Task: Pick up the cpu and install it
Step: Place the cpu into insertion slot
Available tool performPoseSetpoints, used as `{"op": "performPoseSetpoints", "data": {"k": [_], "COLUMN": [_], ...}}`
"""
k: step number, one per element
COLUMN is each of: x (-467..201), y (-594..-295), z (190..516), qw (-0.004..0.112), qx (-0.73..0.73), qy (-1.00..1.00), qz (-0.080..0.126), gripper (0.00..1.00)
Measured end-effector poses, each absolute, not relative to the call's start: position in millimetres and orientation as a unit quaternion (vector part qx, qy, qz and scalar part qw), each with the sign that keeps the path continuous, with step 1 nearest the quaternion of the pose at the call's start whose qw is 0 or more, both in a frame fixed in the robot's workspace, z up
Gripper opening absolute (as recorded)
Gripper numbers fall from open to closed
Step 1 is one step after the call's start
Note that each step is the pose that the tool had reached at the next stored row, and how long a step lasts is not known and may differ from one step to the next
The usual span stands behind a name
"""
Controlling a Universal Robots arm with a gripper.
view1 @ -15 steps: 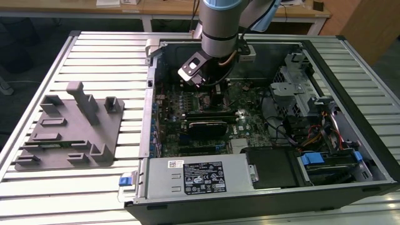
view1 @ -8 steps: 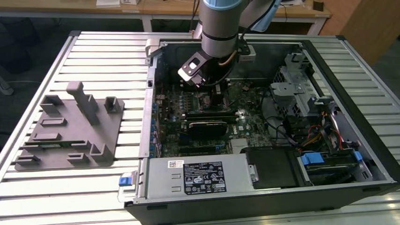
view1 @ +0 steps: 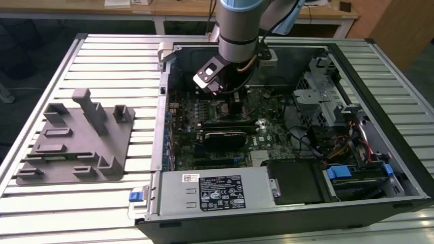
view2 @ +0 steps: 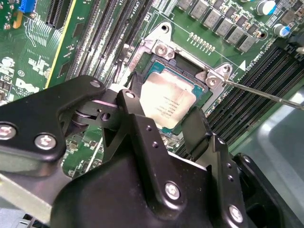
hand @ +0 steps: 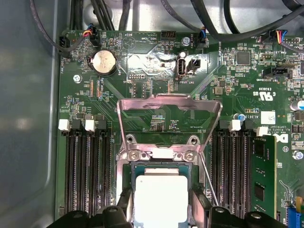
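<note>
Slatted metal table (view1: pixel 101 56) holds one grey fixture (view1: pixel 74 142) at the exterior view's left and one open computer case (view1: pixel 271 223); farther in, my single arm (view1: pixel 237 30) reaches down, gripper (view2: pixel 166 108) part open around the one cpu (view2: pixel 168 97) at the socket (hand: pixel 156 154).

One cpu (hand: pixel 161 194); one gripper (view2: pixel 164 113); one computer case (view1: pixel 285 224); one grey fixture (view1: pixel 71 150).

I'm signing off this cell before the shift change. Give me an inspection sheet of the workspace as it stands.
Surface: slatted metal table, carrying an open computer case.
Job's things: cpu at the motherboard socket, load plate raised.
Clutter: grey fixture beside the case, on the exterior view's left.
Gripper: gripper part open around the cpu, inside the case.
Cables: loose wires in the case, exterior view's right.
Surroundings: wooden desks behind.
</note>
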State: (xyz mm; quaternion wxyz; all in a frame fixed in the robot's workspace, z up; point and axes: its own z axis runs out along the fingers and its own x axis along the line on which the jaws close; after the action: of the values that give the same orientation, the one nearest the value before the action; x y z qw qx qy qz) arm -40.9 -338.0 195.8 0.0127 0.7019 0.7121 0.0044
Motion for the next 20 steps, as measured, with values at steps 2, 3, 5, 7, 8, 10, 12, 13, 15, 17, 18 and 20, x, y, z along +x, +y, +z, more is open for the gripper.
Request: {"op": "performPoseSetpoints", "data": {"k": [2,3,5,7,8,10,12,13,15,17,18,20], "x": [-40.9,-40.9,-40.9,-40.9,-40.9,-40.9,-40.8,-40.8,-40.6,-39.7,-39.4,-39.4], "y": [-338.0,-338.0,-338.0,-338.0,-338.0,-338.0,-338.0,-338.0,-338.0,-338.0,-338.0,-338.0], "z": [195.8,195.8,195.7,195.7,195.7,195.7,195.7,195.7,195.7,195.6,195.5,195.4], "qw": [0.013,0.013,0.013,0.013,0.013,0.013,0.013,0.013,0.013,0.013,0.013,0.013], "qx": [0.702,0.702,0.702,0.704,0.707,0.711,0.714,0.714,0.714,0.714,0.714,0.715], "qy": [0.712,0.712,0.712,0.71,0.707,0.703,0.7,0.7,0.7,0.7,0.7,0.699], "qz": [0.004,0.004,0.004,0.004,0.004,0.004,0.004,0.004,0.004,0.004,0.004,0.004], "gripper": [0.6,0.6,0.6,0.6,0.6,0.6,0.6,0.6,0.6,0.6,0.6,0.6]}}
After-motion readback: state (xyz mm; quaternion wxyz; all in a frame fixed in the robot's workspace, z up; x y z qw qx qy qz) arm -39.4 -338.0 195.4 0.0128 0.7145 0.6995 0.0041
